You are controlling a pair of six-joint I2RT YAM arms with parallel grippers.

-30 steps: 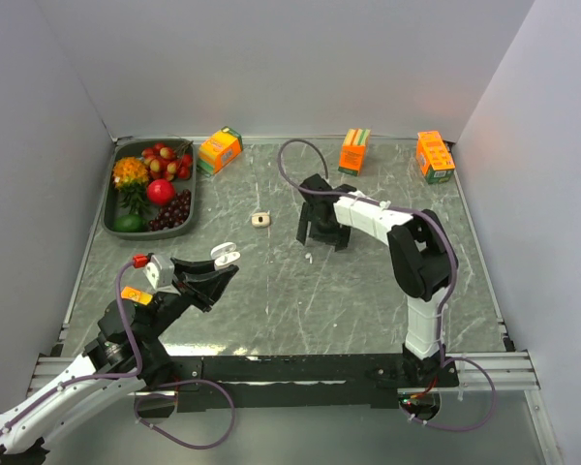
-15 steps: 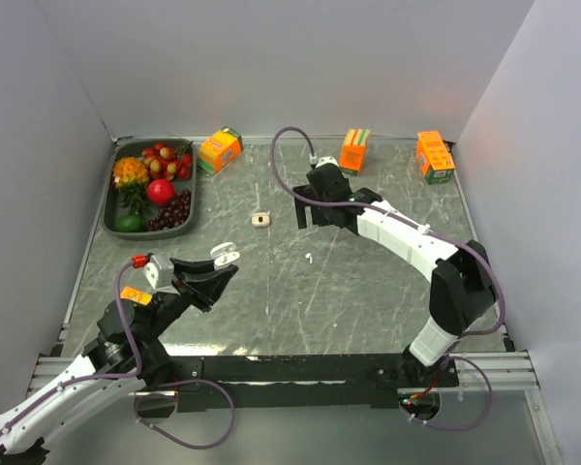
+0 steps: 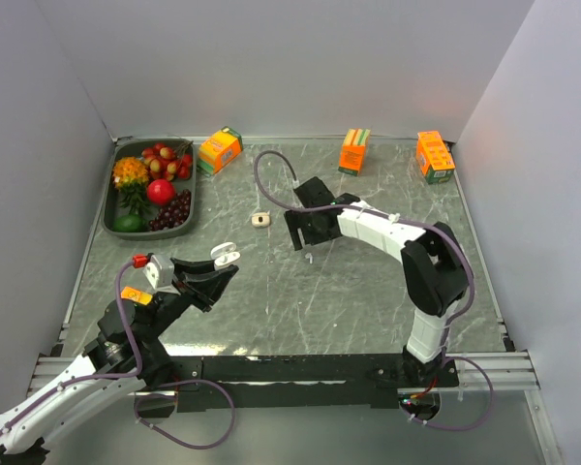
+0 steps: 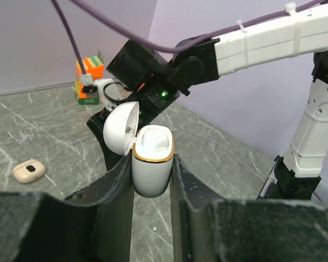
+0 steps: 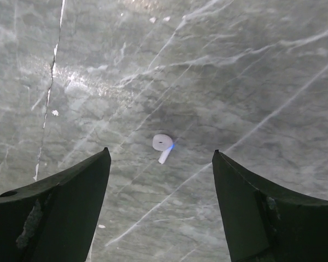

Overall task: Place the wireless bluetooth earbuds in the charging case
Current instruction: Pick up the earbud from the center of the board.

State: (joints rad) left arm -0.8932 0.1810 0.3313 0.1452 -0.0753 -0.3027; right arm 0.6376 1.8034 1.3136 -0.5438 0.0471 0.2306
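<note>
Top view: my right gripper (image 3: 305, 240) hovers over the earbud (image 3: 309, 258) mid-table. Left wrist: left gripper (image 4: 152, 169) clamped on the open charging case (image 4: 152, 155), near left. Right wrist: fingers (image 5: 60, 202) apart, earbud between. I'd centre, drop straight, pinch gently.

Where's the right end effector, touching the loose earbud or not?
Apart. Right wrist view: the earbud lies between the open fingers of the right end effector, bare table on each side.
</note>
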